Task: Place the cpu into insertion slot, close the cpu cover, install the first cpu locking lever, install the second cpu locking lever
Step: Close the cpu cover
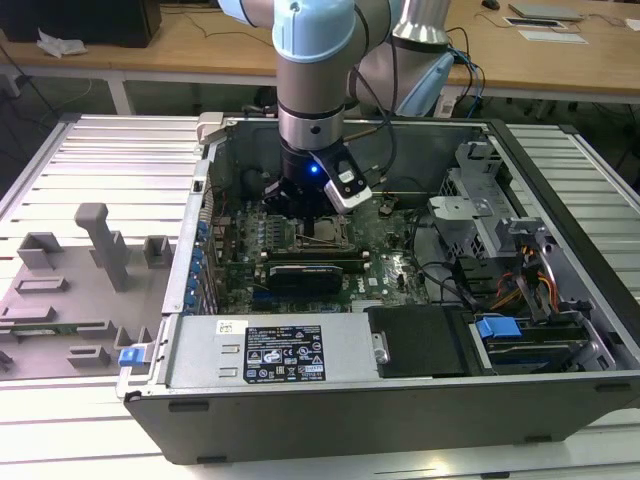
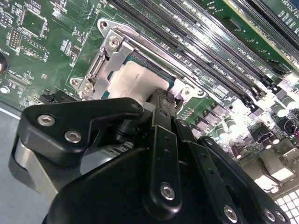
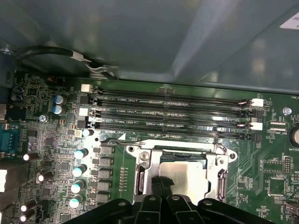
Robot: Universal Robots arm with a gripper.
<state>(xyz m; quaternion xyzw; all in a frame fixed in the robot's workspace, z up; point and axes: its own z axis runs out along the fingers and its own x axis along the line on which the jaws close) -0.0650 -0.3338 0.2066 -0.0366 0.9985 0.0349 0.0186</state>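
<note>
Work table (image 1: 100, 150): ribbed silver metal, evenly lit.
Wooden desks (image 1: 190, 45): behind the work table, tan tops, white legs.
Black box (image 1: 90, 18): on the desks beyond the work table.
Grey fixture tray (image 1: 60, 300): lying on the work table.

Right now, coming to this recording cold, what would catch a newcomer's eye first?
The arm reaching down into the open grey case in the exterior view. In the first wrist view, the black gripper hangs close over the pale cpu lying in the insertion slot, beside the long memory slots.
</note>
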